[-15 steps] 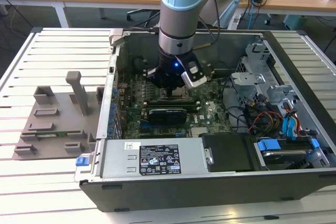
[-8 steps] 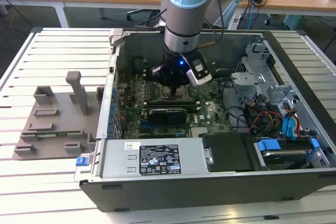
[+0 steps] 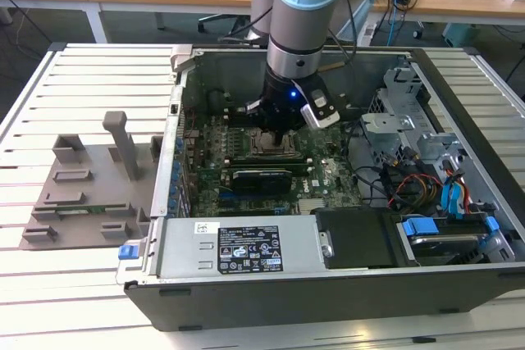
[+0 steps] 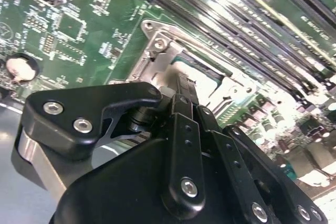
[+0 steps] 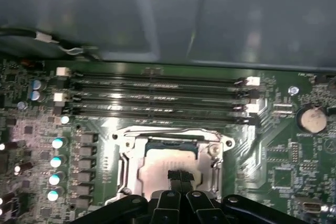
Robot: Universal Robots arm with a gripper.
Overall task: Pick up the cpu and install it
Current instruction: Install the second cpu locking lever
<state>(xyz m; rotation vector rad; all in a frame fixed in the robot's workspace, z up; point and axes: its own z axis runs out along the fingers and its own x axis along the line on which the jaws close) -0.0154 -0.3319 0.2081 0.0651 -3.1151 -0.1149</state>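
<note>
The cpu, a flat silvery-white square, lies level inside the metal socket frame on the green motherboard. In the first wrist view my gripper stands right over it, its two black fingertips pressed together and resting on or just above the chip's top. In the second wrist view the same narrow fingers point down into the socket frame. In the exterior view the arm reaches straight down into the open computer case, and the gripper sits at the socket.
Several memory slots run beside the socket. A long black card lies just in front of it. The power supply, drive cages and loose cables crowd the case. A grey fixture stands on the slatted table.
</note>
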